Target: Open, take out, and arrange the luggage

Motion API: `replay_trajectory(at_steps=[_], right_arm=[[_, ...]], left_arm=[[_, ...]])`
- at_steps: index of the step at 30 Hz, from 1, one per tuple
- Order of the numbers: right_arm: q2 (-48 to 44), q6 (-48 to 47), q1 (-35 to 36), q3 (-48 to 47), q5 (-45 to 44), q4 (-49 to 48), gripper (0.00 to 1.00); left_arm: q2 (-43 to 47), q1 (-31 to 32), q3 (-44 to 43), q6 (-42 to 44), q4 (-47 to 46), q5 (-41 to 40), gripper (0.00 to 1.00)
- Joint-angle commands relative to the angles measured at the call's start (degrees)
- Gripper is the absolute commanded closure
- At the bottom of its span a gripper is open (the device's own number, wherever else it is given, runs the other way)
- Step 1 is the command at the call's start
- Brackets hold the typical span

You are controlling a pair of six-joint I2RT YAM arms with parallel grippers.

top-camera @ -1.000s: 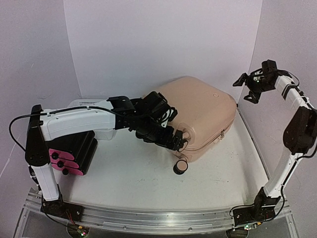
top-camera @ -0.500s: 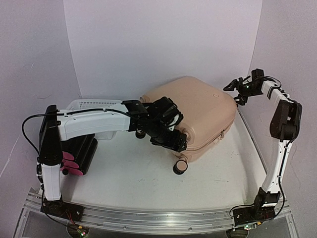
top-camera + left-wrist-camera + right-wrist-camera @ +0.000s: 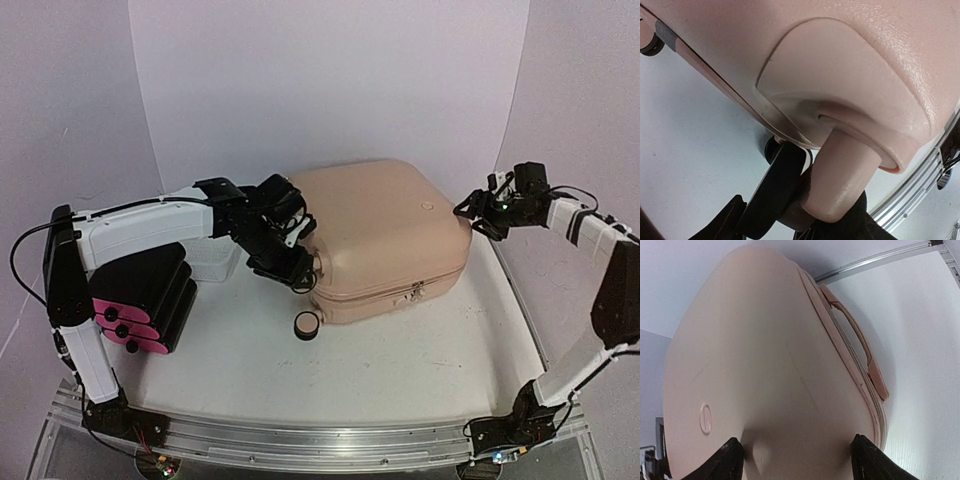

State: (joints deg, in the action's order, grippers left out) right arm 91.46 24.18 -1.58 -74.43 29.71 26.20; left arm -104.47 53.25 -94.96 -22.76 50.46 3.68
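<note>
The left fingers (image 3: 722, 227) sit on either side of a black wheel (image 3: 772, 197) and its beige caster stem (image 3: 840, 185) at the left end of the luggage (image 3: 385, 230). They are narrowed around the wheel, but I cannot tell whether they have clenched on it. The right fingers (image 3: 725, 462) straddle the rounded far right corner of the shell, one tip on each side. Whether they press it or only flank it does not show. From that wrist the side handle (image 3: 855, 340) runs along the edge facing the worktop's right edge.

The luggage lies flat and closed in the middle of the worktop (image 3: 300, 390), nearer the far edge. Its zip (image 3: 415, 292) faces the near edge and a second wheel (image 3: 306, 325) sticks out toward it. A black box with pink drawers (image 3: 145, 295) stands by the left edge, apart from the luggage.

The step looks like taking hold at opposite ends to square the case up for opening. The left fingers would do best on the stem, since the wheel can roll out of a pinch. The smooth, curved shell gives the right fingers little to bite on, so they should close fully before any push. Both arms should move together, with the case kept flat.

Compared with a second ago, the luggage has swung so its long side lies nearly parallel to the near edge, and the near wheel has shifted left. The right arm has dropped from high by the far right corner to the shell, and both sets of fingers have narrowed.
</note>
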Motion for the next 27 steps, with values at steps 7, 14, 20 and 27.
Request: replay_trajectory(at_steps=[7,14,20,27], right_arm=[[-26.4,6.0,14.5,26.2,5.2,19.8,0.26],[-29.7,-0.5,14.5,21.1,-5.8,27.3,0.06],[-17.5,-2.5,10.2,0.4,-9.2,27.3,0.02],[8.6,-2.0,-2.0,-28.1,2.4,27.3,0.02]], left_arm=[[-2.0,-9.1,-2.7,5.8,1.9,-17.5,0.47],[-0.2,-10.3,-3.4,4.4,1.9,-8.6,0.52],[6.7,-8.2,1.5,1.3,1.4,-1.1,0.37],[14.6,-10.5,0.0,-0.5,0.3,4.3,0.01]])
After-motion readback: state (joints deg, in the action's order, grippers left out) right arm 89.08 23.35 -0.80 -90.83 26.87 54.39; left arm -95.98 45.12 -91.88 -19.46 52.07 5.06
